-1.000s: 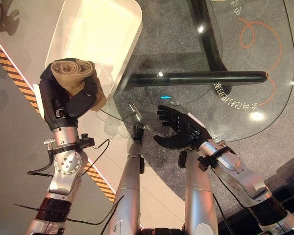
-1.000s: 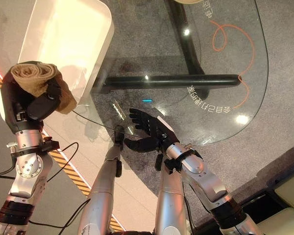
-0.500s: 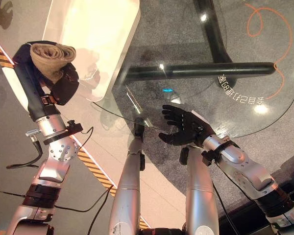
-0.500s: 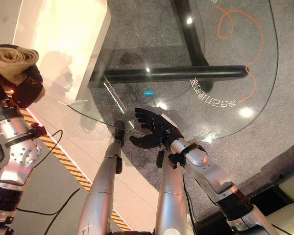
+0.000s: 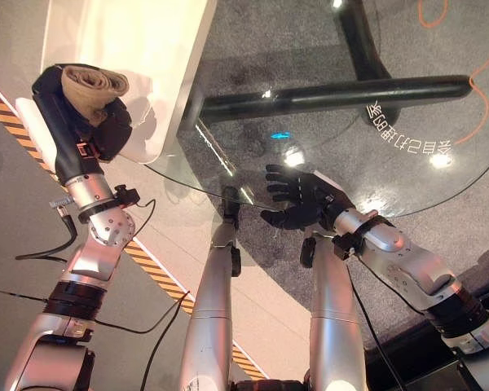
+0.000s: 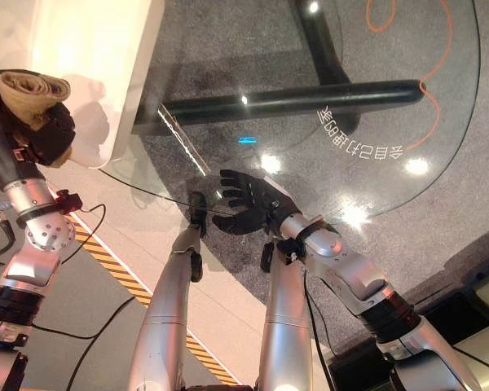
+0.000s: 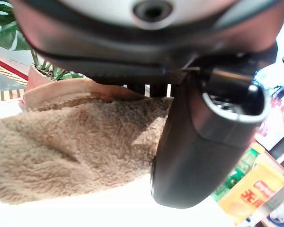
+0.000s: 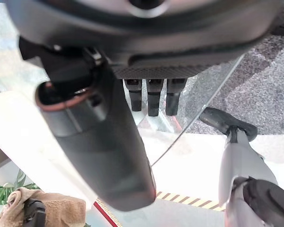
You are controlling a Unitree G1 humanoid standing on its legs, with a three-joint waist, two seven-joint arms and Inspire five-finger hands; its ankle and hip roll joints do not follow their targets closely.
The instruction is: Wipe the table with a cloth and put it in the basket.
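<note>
cloth (image 5: 88,84), tan and fluffy, sits bunched in the left hand (image 5: 85,122) in the left eye view, the dark fingers curled round it so that a rolled fold stands out past them on the far side of the hand. just below that hand, on its inner side, lies the white basket (image 5: 159,57), its rounded near corner close to the fingers, and the cloth is held over the basket's near end, not inside the basket. the glass table (image 5: 440,122) spreads from there toward the right hand (image 5: 306,199), which hovers at the table's near edge with fingers spread and straight, holding nothing. a dark table leg (image 5: 334,94) shows through the glass beyond the right hand's fingertips. in the right eye view the same scene reads alike: the left hand (image 6: 33,130) clenched on the cloth (image 6: 28,90) over the basket's (image 6: 106,49) near end, the right hand (image 6: 253,204) flat and released by the glass edge. in the left wrist view the cloth (image 7: 71,146) fills the space beside the thumb (image 7: 203,142), pressed against it, with a potted plant (image 7: 33,66) past it. in the right wrist view the right hand's straight fingers (image 8: 154,97) reach out over the edge of the glass (image 8: 208,90), and the cloth (image 8: 47,210) shows well beyond the thumb, in the other hand.
</note>
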